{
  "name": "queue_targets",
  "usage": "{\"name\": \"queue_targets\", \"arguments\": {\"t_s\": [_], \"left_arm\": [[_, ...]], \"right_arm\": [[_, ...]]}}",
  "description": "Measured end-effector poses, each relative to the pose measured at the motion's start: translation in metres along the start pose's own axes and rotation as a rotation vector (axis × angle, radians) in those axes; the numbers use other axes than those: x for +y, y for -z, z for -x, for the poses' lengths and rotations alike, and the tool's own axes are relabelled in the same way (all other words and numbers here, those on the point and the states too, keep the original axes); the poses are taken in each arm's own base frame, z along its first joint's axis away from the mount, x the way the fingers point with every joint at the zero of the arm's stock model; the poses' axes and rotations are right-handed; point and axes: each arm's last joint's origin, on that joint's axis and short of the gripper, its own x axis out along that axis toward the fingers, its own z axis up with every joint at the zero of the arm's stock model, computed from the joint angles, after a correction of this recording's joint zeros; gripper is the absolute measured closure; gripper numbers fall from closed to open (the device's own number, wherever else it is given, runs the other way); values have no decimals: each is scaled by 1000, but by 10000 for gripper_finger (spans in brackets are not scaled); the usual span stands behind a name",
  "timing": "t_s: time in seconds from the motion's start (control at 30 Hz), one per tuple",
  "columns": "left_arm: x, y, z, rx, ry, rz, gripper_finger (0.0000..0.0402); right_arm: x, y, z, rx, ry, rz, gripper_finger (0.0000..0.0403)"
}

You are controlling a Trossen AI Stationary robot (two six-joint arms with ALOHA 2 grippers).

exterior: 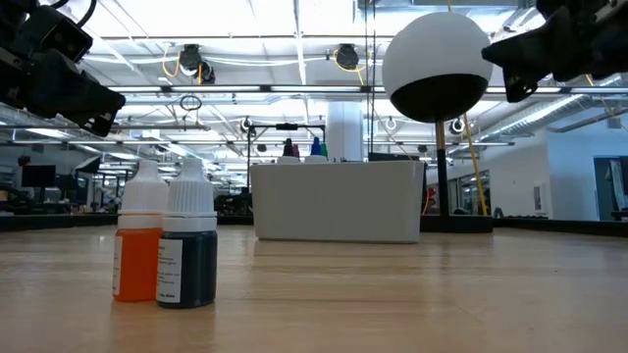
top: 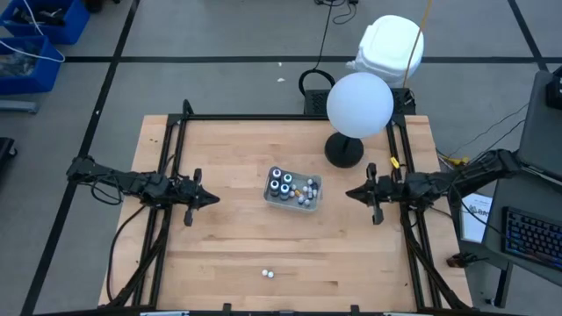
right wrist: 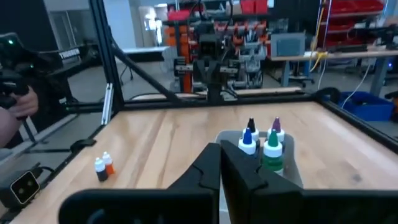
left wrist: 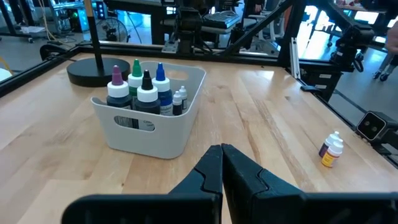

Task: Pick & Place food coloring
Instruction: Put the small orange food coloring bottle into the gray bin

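Both the left gripper [top: 213,199] and right gripper [top: 350,194] are sitting closed, empty; the upright bottle pair [top: 267,274], lower centre, risks toppling if nudged

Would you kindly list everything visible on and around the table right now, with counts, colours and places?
Bin: one, pale grey, table centre.
Large bottles: four, dark with purple, green, black and blue tips, upright in the bin.
Small bottles in bin: several, white-capped, beside the large ones; count unclear.
Loose small bottles: two, one orange, one dark, white caps, touching, near the table's front edge.
Lamp: one, white globe on black base, behind the bin.
Left gripper: shut, left of the bin.
Right gripper: shut, right of the bin.
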Motion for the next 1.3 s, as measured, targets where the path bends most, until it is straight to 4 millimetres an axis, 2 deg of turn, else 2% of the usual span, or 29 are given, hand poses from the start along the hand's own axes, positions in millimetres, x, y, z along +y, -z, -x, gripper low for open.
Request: {"name": "queue_targets", "arguments": {"t_s": [0.1, 0.37, 0.67, 0.83, 1.0, 1.13, 1.23, 1.3], "left_arm": [[0, 0, 0, 1, 0, -1, 391], [0, 0, 0, 2, 0, -37, 392], [0, 0, 0, 3, 0, -59, 392], [0, 0, 0, 5, 16, -51, 391], [-2, 1, -3, 11, 39, 36, 392], [-11, -2, -11, 14, 182, 38, 392], [-22, -1, -21, 71, 223, 20, 392], [-32, -6, -31, 103, 222, 16, 392]], "right_arm": [[-4, 3, 7, -38, 14, -5, 402], [-8, -5, 22, -128, -50, -18, 402], [-8, 21, 20, -77, -82, -9, 402], [-8, 21, 21, -85, -82, 8, 403], [-8, 23, 20, -73, -81, 15, 403], [-8, 25, 20, -46, -79, 21, 403], [-8, 27, 20, -31, -77, 28, 403], [-8, 27, 20, -27, -76, 29, 403]]}}
